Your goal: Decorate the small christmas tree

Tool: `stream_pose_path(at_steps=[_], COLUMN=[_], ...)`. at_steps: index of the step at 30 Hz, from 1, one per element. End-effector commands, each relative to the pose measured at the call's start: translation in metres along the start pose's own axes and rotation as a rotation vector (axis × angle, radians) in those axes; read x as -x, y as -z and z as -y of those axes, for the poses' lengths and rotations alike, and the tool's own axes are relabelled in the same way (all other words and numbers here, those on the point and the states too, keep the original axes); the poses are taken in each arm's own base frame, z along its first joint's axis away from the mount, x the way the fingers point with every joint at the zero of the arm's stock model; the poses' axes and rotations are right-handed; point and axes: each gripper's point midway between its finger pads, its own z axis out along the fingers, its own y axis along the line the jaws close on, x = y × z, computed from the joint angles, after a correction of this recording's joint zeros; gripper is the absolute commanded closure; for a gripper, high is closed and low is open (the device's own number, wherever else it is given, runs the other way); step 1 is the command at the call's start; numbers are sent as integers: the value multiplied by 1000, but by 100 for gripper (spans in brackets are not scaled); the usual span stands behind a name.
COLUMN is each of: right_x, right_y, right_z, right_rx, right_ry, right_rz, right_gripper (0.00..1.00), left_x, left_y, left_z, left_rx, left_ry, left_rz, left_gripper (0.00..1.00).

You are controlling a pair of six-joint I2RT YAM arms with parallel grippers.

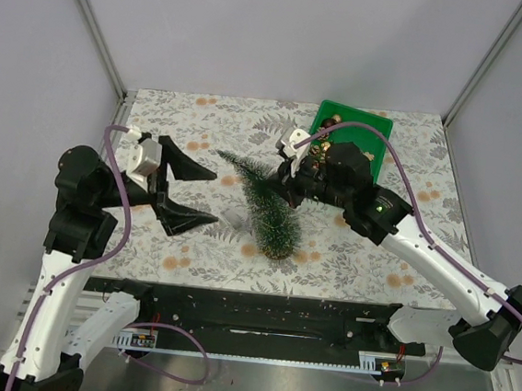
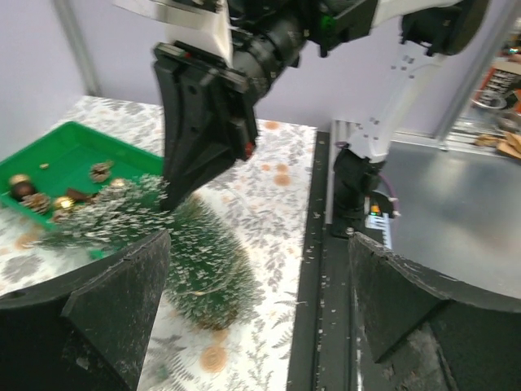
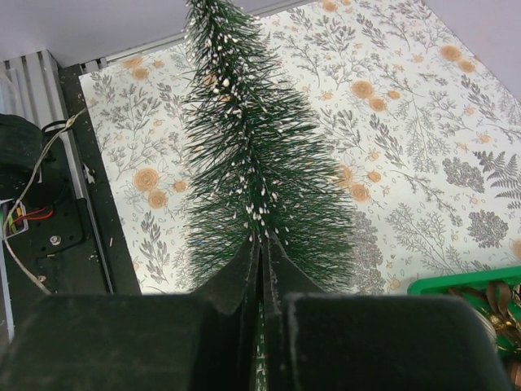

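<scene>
The small christmas tree (image 1: 269,210) is a dark green bristly cone with white-flecked tips. It leans with its tip toward the far left and its base toward me. My right gripper (image 1: 287,187) is shut, its fingertips pinched into the bristles at the tree's mid-height. In the right wrist view, the shut gripper (image 3: 262,242) has needles of the tree (image 3: 244,155) caught between its pads. My left gripper (image 1: 216,196) stands wide open just left of the tree, holding nothing. In the left wrist view, the tree (image 2: 199,269) lies ahead of the left finger (image 2: 114,309).
A green bin (image 1: 378,131) at the back right holds pine cones and gold balls (image 2: 37,202); its rim (image 3: 456,282) shows beside the right gripper. The black rail (image 1: 259,311) runs along the table's near edge. Metal frame posts stand at the back corners.
</scene>
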Motion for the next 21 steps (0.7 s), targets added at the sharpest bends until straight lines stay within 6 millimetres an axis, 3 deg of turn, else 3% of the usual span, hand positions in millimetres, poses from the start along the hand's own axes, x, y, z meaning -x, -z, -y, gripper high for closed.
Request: stream_pose_path(at_steps=[1,8,15,21], right_x=[11,12,16,18], right_y=[12,20,23,24], right_z=[9,10,11,10], right_rx=[-51,-72,-73,-64], right_ry=[-6,-23,-22,-21], right_rz=[58,78,87,92], right_gripper=[100,100,100,100], left_x=[-10,-11,-49,-54], left_y=[-15,-32,-33,-36], left_z=[9,8,-2,-20], left_rx=[-76,-145,-159,-115], left_ry=[42,1,-173,-310], left_rz=[-14,-62,-225,-263], left_gripper=[6,8,14,19])
